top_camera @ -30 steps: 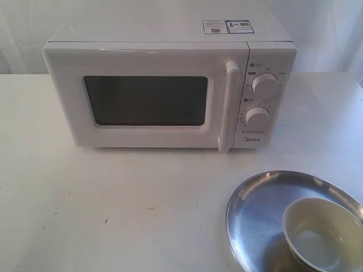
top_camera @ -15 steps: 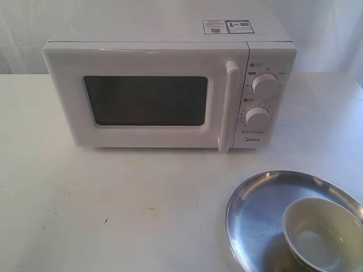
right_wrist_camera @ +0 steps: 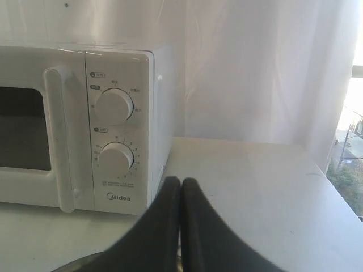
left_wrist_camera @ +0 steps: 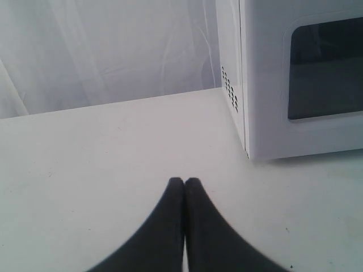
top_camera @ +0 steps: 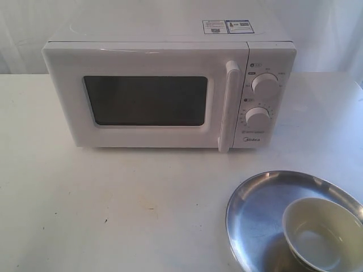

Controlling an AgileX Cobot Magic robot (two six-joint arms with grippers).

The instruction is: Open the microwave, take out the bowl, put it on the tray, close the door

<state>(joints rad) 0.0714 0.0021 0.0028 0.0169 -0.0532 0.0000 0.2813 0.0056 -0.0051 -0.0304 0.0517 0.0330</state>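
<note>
The white Midea microwave (top_camera: pixel 170 85) stands at the back of the table with its door (top_camera: pixel 144 99) shut flat against the body. The cream bowl (top_camera: pixel 323 235) rests in the silver tray (top_camera: pixel 255 209) at the front right corner. Neither arm shows in the exterior view. In the left wrist view my left gripper (left_wrist_camera: pixel 185 181) is shut and empty, well above bare table beside the microwave's vented side (left_wrist_camera: pixel 229 90). In the right wrist view my right gripper (right_wrist_camera: pixel 181 181) is shut and empty, in front of the microwave's knob panel (right_wrist_camera: pixel 116 130), with the tray's rim (right_wrist_camera: pixel 79 262) just below it.
A white curtain hangs behind the table (top_camera: pixel 113 204). The table's right edge (right_wrist_camera: pixel 334 192) lies near a bright window. The microwave's bar handle (top_camera: pixel 228 105) stands upright between window and knobs.
</note>
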